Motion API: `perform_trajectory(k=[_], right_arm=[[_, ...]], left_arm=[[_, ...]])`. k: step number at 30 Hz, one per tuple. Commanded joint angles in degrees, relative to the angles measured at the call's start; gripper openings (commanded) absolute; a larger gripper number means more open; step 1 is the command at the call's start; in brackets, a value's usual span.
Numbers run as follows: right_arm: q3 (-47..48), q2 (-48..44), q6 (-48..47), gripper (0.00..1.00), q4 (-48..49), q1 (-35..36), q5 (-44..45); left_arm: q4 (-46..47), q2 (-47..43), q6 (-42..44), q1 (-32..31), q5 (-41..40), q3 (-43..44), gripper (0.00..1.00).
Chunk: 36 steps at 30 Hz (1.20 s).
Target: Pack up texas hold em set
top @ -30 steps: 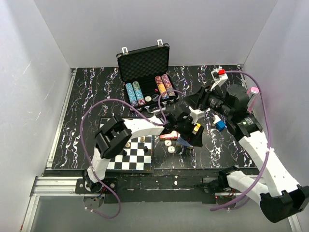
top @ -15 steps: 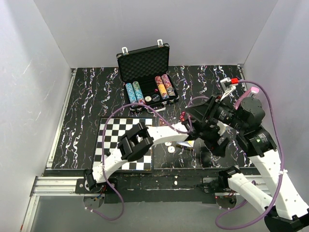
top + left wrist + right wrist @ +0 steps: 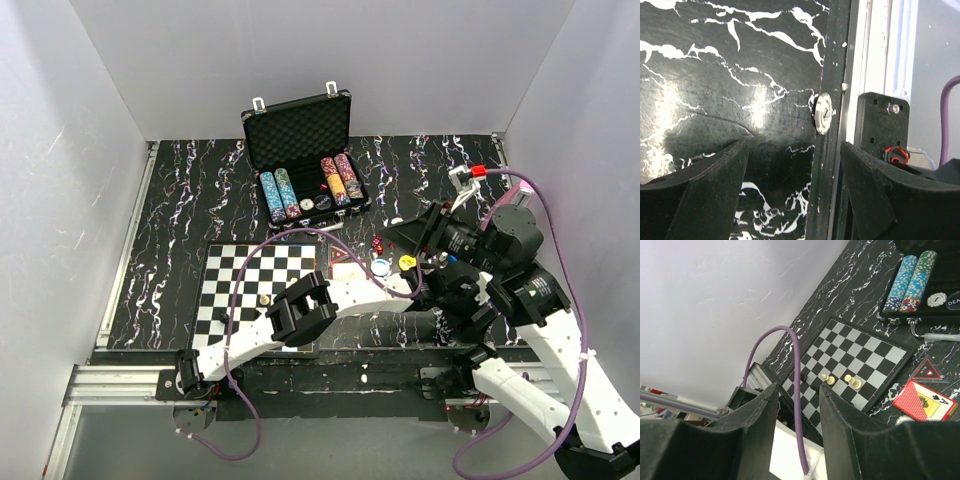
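Left arm now reaches lower right; left jaws open, empty, over worktop. Right jaws apart, empty. Briefcase upper centre, lid propped for loading; card deck, buttons await outside.

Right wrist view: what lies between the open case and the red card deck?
A small red-edged triangle lies between case and deck, shown in the right wrist view.

Qty 1 case w/ 4 chip rows and 2 buttons inside. Qty 1 chessboard w/ 5 pcs visible: 2 pale, 3 dark. On table: 1 red deck, at least 4 loose discs; dice count unclear.
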Motion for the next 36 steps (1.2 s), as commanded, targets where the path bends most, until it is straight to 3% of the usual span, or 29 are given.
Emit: perform_trajectory(k=[1, 6, 18, 21, 24, 28, 32, 36], right_arm=[[-0.2, -1.8, 0.7, 0.46, 2.5, 0.4, 0.8], [0.7, -1.8, 2.8, 0.45, 3.8, 0.8, -0.1], [3.1, -0.2, 2.5, 0.44, 2.4, 2.3, 0.3], [7.2, -0.1, -3.5, 0.51, -7.2, 2.4, 3.7], [13.8, 0.4, -10.7, 0.58, -19.8, 2.1, 16.6], [20.1, 2.5, -17.3, 0.71, -29.5, -0.8, 30.5], [23.8, 7.2, -20.9, 0.75, -34.4, -8.8, 29.9], [21.4, 12.1, -22.0, 0.76, -35.5, -24.6, 19.0]], left_arm=[[-1.2, 1.3, -0.5, -0.7, -0.6, 5.2, 0.72], [-2.1, 3.5, -2.2, -0.9, -0.2, 9.9, 0.71], [-4.9, 3.1, -4.6, -2.2, 1.2, 10.5, 0.70], [0.3, -2.3, -5.6, -1.3, -1.8, 1.0, 0.70], [9.7, -10.9, -6.3, 0.6, -5.5, -10.6, 0.71], [15.7, -20.7, -4.0, 2.6, -8.2, -22.8, 0.79], [18.0, -29.3, -2.0, 4.4, -8.3, -31.4, 0.94], [14.8, -39.2, 1.7, 5.7, -9.0, -37.6, 0.98]])
